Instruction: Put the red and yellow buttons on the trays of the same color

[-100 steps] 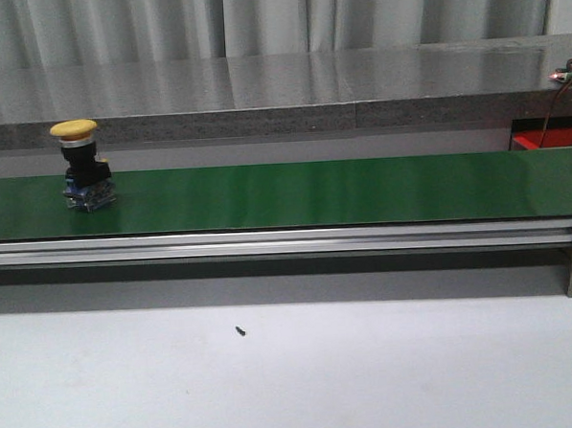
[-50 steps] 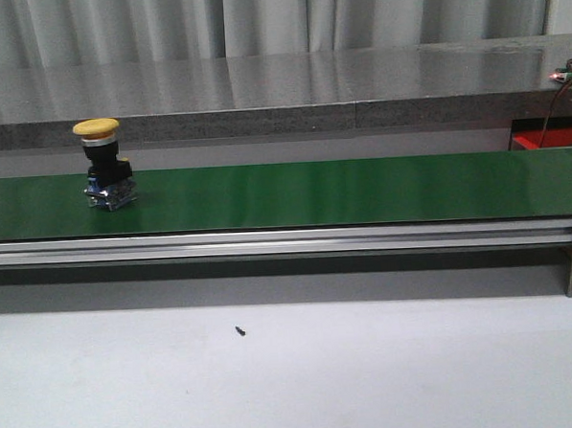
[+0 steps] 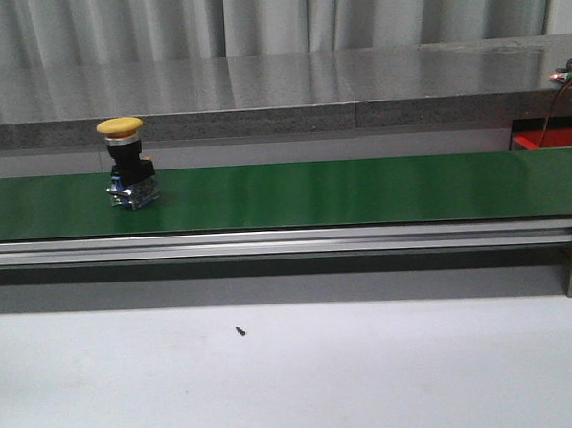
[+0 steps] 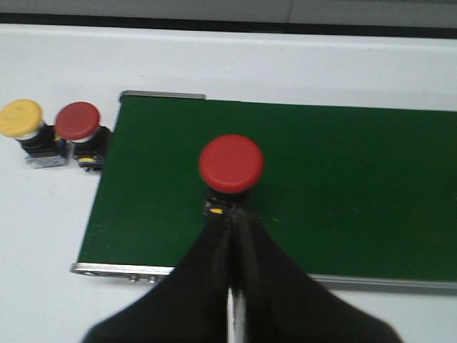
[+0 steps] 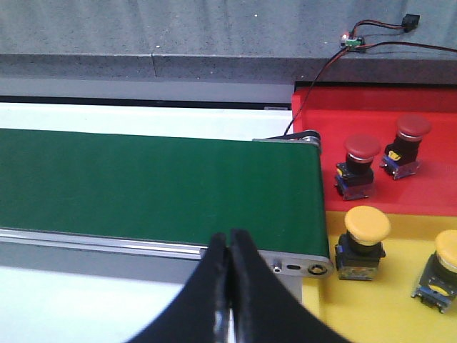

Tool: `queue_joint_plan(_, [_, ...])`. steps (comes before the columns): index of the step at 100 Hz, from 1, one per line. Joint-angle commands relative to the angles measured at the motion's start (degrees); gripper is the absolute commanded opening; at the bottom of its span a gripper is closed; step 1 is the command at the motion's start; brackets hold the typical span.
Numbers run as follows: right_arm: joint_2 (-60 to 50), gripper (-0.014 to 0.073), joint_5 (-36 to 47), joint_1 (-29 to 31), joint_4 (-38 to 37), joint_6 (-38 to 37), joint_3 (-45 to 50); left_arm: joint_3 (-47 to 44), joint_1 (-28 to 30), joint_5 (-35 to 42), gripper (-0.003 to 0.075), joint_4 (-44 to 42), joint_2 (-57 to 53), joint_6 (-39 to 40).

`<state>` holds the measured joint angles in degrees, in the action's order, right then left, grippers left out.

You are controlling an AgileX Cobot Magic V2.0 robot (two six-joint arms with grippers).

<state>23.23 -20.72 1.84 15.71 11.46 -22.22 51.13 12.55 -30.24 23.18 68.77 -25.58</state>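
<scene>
A yellow button [image 3: 128, 169] stands upright on the green belt [image 3: 362, 191], toward its left part; no gripper shows in the front view. In the left wrist view a red button [image 4: 230, 164] stands on the belt [image 4: 357, 179] near its end. My left gripper [image 4: 233, 213] is shut, its tips drawn back and up, clear of the button. My right gripper [image 5: 228, 241] is shut and holds nothing, over the belt's near rail. Past that belt end lie a red tray [image 5: 428, 107] with two red buttons [image 5: 360, 153] and a yellow tray [image 5: 385, 300] with two yellow buttons [image 5: 365, 232].
On the white table beside the belt's left end stand a spare yellow button [image 4: 21, 121] and a spare red button [image 4: 77, 123]. A grey ledge [image 3: 279, 90] runs behind the belt. A small circuit board with wires [image 5: 353, 41] sits on it above the red tray.
The yellow button has travelled to the right along the belt, still upright.
</scene>
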Motion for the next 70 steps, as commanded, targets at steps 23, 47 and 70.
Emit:
queue_joint_plan(23, [0.14, -0.0123, 1.54, -0.08, -0.02, 0.50, -1.59, -6.39, -7.78, 5.79, -0.0020, 3.66, -8.91, -0.59])
queue_joint_plan(47, [0.40, -0.0123, 0.84, -0.30, -0.02, 0.50, -1.72, -12.60, -8.45, 6.38, -0.0020, 6.00, -17.55, -0.59])
queue_joint_plan(70, [2.54, -0.0123, 1.10, -0.75, -0.02, 0.50, -2.37, -19.78, -8.45, 10.24, -0.0020, 6.12, -28.68, -0.59])
